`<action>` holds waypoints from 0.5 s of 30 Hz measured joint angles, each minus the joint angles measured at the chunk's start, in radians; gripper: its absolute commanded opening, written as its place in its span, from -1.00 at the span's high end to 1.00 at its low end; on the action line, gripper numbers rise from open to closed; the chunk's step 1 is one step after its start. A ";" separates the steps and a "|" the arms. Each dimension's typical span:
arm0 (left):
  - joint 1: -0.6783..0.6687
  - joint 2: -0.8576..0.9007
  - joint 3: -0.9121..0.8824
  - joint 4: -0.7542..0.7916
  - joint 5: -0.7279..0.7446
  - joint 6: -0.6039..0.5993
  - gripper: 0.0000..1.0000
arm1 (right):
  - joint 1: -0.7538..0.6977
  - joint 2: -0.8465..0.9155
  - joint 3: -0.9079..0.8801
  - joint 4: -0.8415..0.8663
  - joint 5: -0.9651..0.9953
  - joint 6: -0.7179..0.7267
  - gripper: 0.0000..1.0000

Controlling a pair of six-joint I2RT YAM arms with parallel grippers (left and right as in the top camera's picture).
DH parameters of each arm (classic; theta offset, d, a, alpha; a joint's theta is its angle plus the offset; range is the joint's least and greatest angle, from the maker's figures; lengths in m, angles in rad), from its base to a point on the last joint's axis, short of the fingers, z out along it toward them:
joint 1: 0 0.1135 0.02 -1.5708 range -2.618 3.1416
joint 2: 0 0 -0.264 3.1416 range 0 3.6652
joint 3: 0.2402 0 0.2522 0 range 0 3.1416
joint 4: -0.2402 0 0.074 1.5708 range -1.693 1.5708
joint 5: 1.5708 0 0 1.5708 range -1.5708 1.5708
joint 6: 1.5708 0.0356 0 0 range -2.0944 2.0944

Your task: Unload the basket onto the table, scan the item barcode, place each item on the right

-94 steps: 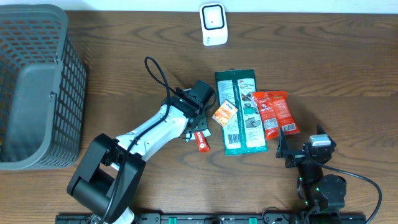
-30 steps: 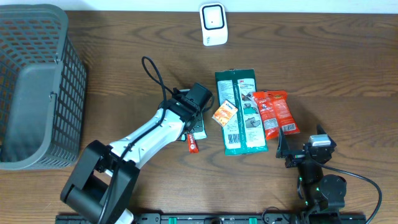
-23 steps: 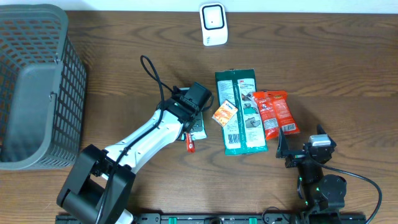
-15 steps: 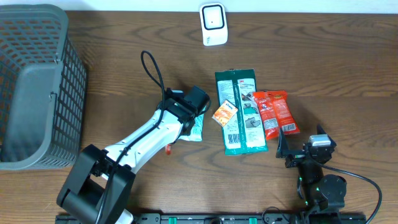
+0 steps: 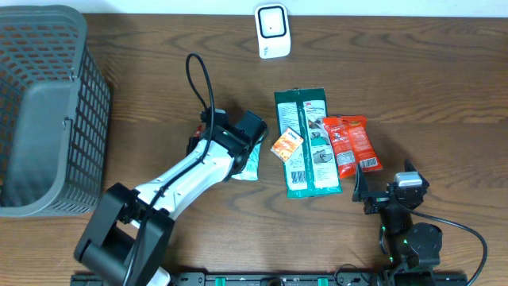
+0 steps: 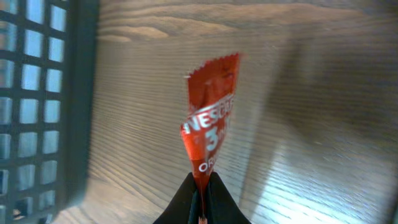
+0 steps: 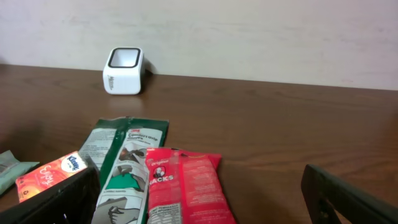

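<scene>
Left wrist view: left gripper (image 6: pixel 200 198) was pinched tight on the lower end of a red sachet (image 6: pixel 209 124), held upright over the wooden table (image 6: pixel 143 93), with the basket (image 6: pixel 37 93) wall alongside. Right gripper (image 7: pixel 200 177) rested with jaws wide apart, holding nothing, near a red snack packet (image 7: pixel 186 186). White scanner (image 5: pixel 271 30) stood at the table's far edge.

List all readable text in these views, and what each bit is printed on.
"NES", "3", "OR", each cut off by creases: red sachet in the left pincer.
"JACKS": red snack pack.
Script on the orange packet: too blurred.
Print on the green pack: too small.
Side mark on the white scanner: unreadable.
Overhead view: nothing legible.
</scene>
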 measured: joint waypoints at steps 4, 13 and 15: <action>0.000 0.074 0.000 0.008 -0.073 0.000 0.85 | 0.000 0.000 0.000 0.000 0.000 0.000 -0.98; 0.000 0.185 0.000 0.137 -0.015 0.003 0.82 | 0.000 0.000 0.000 0.000 0.000 0.000 -0.99; 0.000 0.185 0.000 0.148 0.000 0.003 0.68 | 0.000 0.000 0.000 0.000 0.000 0.000 -0.99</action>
